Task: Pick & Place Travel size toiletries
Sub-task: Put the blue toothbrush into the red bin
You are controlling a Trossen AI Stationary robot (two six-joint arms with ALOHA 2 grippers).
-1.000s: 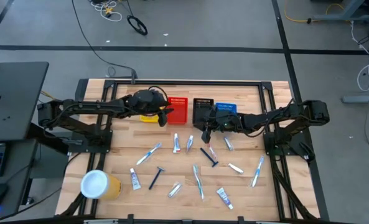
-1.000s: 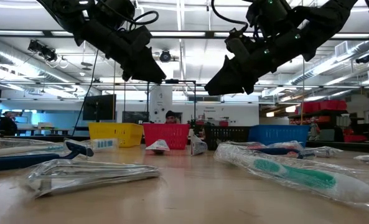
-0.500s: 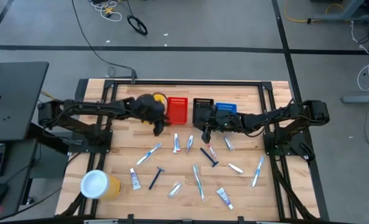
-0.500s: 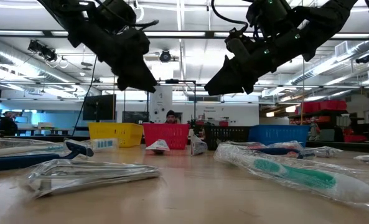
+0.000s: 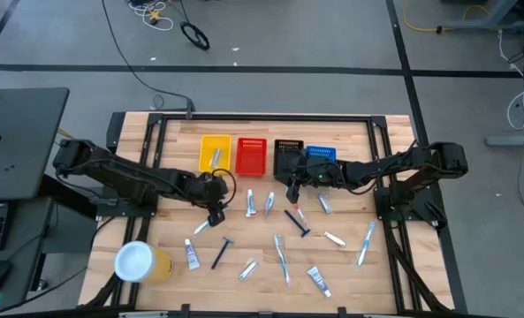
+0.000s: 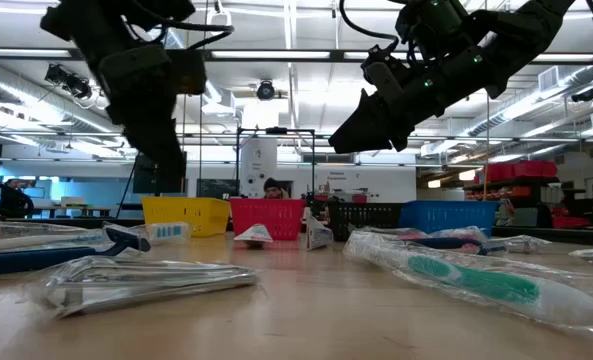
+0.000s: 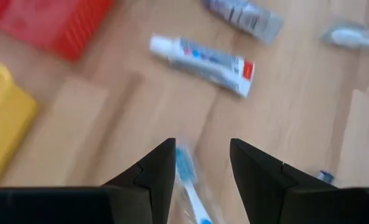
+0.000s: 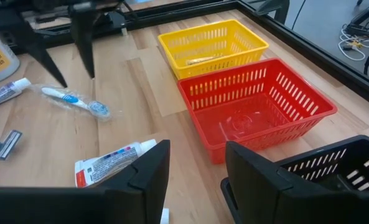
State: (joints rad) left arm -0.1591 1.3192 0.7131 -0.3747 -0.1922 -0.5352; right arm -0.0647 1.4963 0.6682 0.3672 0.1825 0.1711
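Your yellow plastic bin [image 5: 214, 154] at 11 o'clock already holds one slim item (too small to name); the rest of the toiletries lie loose across the wooden table [image 5: 350, 265]. Your left gripper [image 5: 216, 212], fingers apart and empty, has swung down from the bins to hover over the blue-and-white wrapped toothbrush [image 5: 210, 218]. At 2 o'clock, your right gripper [image 5: 292, 188] hangs open, unmoved.

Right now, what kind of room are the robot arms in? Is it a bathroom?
Not a bathroom. It looks like a big robot lab or workshop: a wooden table on a metal frame, cables lying across a grey floor, and bright ceiling lights over desks and screens far behind.
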